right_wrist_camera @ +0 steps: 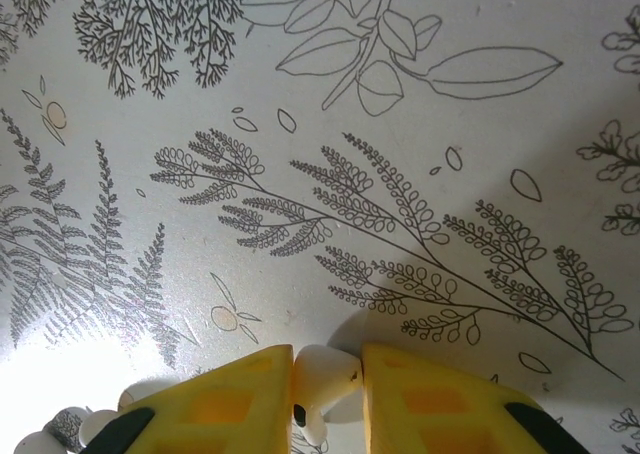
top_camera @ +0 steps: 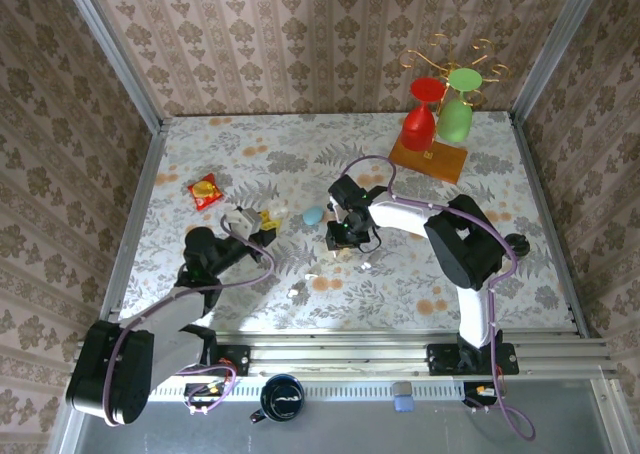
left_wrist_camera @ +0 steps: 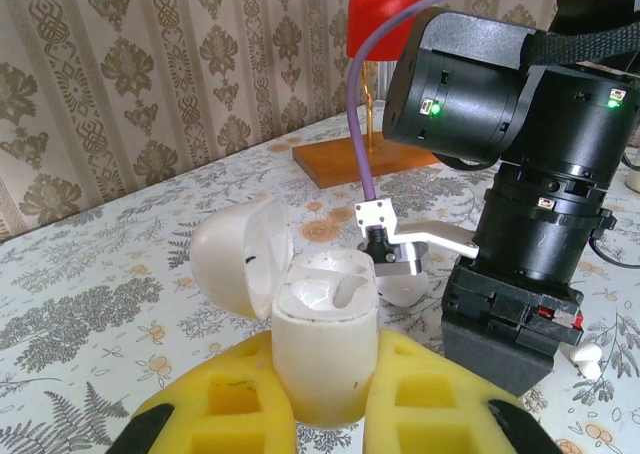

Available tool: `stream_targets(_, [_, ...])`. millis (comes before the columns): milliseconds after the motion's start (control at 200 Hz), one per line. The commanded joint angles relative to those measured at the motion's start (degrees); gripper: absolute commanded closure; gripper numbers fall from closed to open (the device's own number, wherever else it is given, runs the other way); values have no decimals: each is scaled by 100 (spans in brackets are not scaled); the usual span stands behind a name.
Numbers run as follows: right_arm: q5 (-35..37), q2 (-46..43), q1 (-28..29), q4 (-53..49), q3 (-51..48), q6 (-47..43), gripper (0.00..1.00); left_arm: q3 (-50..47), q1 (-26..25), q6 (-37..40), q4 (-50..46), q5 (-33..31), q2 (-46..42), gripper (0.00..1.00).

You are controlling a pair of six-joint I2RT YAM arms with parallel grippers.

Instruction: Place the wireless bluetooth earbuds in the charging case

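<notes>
Right wrist, earbud (right_wrist_camera: 322, 389) pinched between yellow fingers (right_wrist_camera: 225, 402), touching both

In the right wrist view, the bottom edge cut off both fingers (right_wrist_camera: 220, 409) of the right hand (right_wrist_camera: 327, 366). Glare washed out the table (right_wrist_camera: 60, 374) at the bottom-left corner. In the left wrist view, the fingers of the left hand (left_wrist_camera: 325, 379) hid the base of the case (left_wrist_camera: 322, 334), and the top edge cropped the red glass (left_wrist_camera: 385, 14). From above, the case was too small to resolve.
</notes>
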Motion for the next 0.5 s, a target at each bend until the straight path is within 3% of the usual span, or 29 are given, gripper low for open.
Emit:
stream_targets(0, [17, -170, -58, 261, -179, 140, 77, 167, 58, -85, 136, 176, 59, 100])
stream_targets(310, [198, -733, -242, 1162, -863, 290, 76, 216, 14, -86, 257, 103, 290, 100])
stream_targets(495, [391, -1351, -311, 2234, -1533, 357, 76, 226, -351, 72, 492, -190, 499, 100])
